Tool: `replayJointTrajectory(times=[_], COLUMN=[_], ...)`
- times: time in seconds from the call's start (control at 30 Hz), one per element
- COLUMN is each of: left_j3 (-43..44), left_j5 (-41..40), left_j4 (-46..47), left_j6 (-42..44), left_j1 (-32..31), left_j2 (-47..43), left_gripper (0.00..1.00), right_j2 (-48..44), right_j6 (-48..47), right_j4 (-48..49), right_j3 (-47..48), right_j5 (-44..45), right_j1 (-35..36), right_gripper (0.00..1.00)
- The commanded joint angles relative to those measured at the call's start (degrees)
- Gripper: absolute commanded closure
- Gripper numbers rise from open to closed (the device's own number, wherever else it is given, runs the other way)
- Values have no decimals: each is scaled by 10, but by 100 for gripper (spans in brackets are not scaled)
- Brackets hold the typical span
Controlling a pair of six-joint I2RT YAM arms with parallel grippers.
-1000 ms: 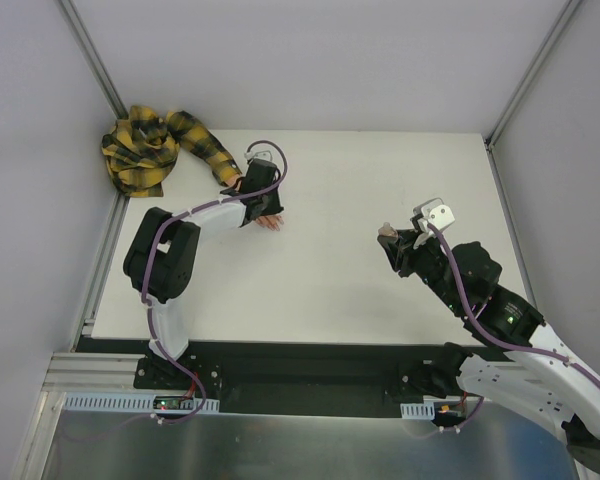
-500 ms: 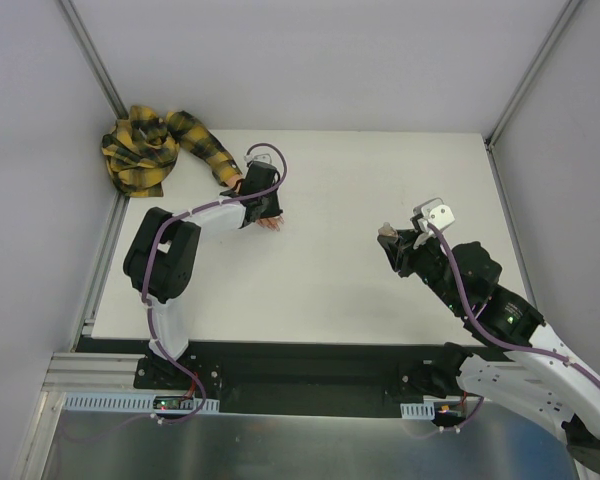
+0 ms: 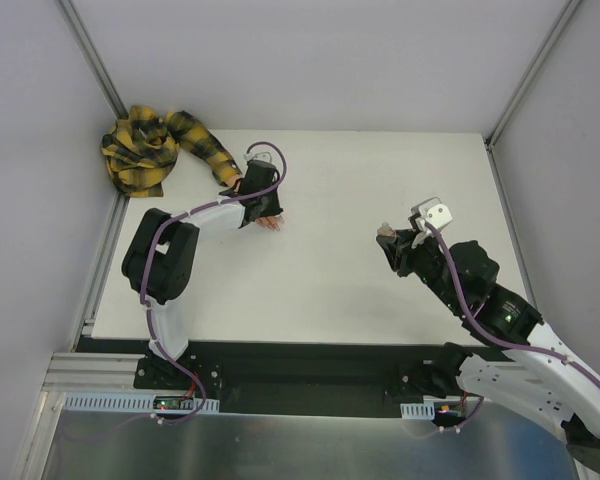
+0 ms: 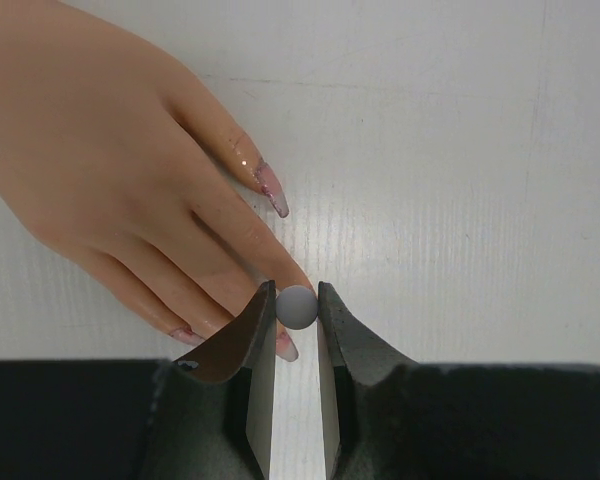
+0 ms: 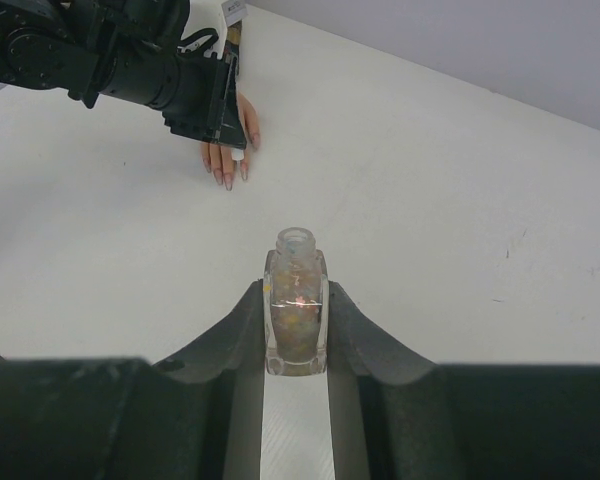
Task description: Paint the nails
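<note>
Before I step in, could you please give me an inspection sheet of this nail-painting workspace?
Surface: white table, a few faint marks.
Job's things: mannequin hand lying palm down; long pinkish nails, glossy; nail-polish bottle uncapped, glittery contents.
Clutter: plaid sleeve bunched in the far left corner; nothing else seen.
Grippers: left gripper shut on a small gray round piece, probably the brush cap, at a fingertip; right gripper shut on the bottle, well apart from the hand.
Cables: purple cable along each arm, looped at the wrist.
Surroundings: gray walls, aluminium posts.
</note>
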Motion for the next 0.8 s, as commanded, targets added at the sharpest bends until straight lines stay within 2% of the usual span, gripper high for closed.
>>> replayJointTrajectory(times=[0.0, 0.77], left_j3=[10, 21], left_j5=[1, -5], left_j4=[28, 19], left_j6=[13, 7], left_j1=[-4, -4], left_j2=[-38, -16], left_gripper=[100, 100], right_j2=[0, -4], right_j6=[8, 9], right_j4=[37, 36], right_j3=[-1, -2], right_j5=[-6, -8], right_j1=[-4, -5], right_gripper=[100, 100])
